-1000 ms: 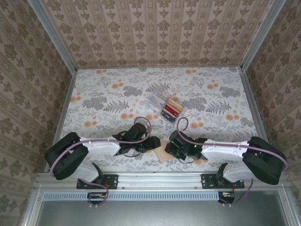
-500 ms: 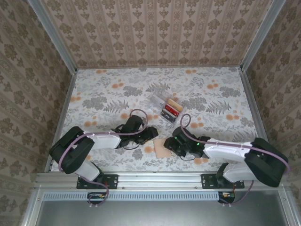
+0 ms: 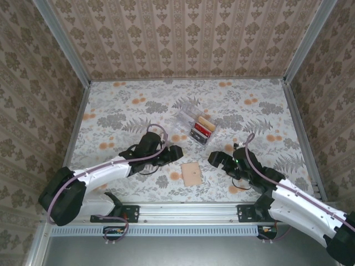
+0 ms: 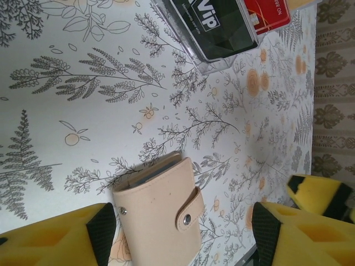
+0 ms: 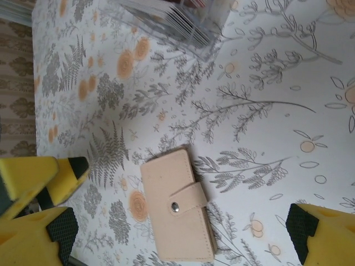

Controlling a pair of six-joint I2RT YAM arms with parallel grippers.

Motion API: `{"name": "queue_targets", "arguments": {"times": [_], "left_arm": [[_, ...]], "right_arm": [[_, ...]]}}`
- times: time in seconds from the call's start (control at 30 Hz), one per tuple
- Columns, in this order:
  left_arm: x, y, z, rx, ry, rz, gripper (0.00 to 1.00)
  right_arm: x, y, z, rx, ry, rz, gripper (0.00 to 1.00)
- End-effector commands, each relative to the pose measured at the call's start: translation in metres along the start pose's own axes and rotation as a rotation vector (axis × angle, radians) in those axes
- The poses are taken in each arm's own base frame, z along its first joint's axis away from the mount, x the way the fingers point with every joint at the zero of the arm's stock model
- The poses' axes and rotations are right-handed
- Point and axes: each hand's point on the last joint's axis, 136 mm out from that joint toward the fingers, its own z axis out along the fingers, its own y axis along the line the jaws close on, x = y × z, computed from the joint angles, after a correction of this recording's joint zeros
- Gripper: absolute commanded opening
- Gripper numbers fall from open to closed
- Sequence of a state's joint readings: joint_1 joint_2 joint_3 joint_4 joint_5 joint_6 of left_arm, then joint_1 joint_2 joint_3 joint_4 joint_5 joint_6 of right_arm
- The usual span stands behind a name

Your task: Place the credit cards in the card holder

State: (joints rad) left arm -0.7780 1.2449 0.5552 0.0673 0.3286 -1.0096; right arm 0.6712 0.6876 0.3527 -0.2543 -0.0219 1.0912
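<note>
The tan card holder [image 3: 191, 173] lies flat on the floral table with its snap strap closed, and it sits between my two grippers. Just to its far left hovers my left gripper [image 3: 175, 153], open; the left wrist view has the card holder [image 4: 161, 213] below and between the spread fingers of the left gripper [image 4: 183, 233]. To the right of the holder stands my right gripper [image 3: 215, 159], wide open, and the right wrist view shows the right gripper [image 5: 182, 231] with the card holder [image 5: 177, 213] beneath it. The credit cards [image 3: 201, 131] stand in a clear tray: a black card [image 4: 216, 25] and a red card [image 4: 266, 11].
The clear plastic tray [image 3: 188, 118] sits mid-table beyond the holder, its ribbed wall [image 5: 172, 22] close ahead of the right wrist. Patterned walls and metal rails [image 3: 75, 124] bound the table on three sides. Open tablecloth lies left and right of the tray.
Both grippers have drawn away from the card holder. The right one has opened wide and pulled back to the right, and the left has shifted up and left. The holder now lies free.
</note>
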Motion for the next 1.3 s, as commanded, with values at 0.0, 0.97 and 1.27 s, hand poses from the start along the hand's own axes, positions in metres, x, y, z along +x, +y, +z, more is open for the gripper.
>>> {"name": "queue_targets", "arguments": {"times": [0.0, 0.97, 1.27], "left_arm": [[0.014, 0.011, -0.001, -0.002, 0.029, -0.028, 0.68], [0.056, 0.016, 0.038, -0.002, 0.146, -0.126, 0.58], [0.057, 0.010, 0.050, 0.031, 0.166, -0.127, 0.50]], "right_arm": [[0.010, -0.008, 0.004, -0.029, 0.032, 0.014, 0.97], [0.078, 0.019, 0.057, -0.022, 0.437, -0.098, 0.26], [0.089, 0.001, 0.070, 0.064, 0.476, -0.092, 0.20]]}}
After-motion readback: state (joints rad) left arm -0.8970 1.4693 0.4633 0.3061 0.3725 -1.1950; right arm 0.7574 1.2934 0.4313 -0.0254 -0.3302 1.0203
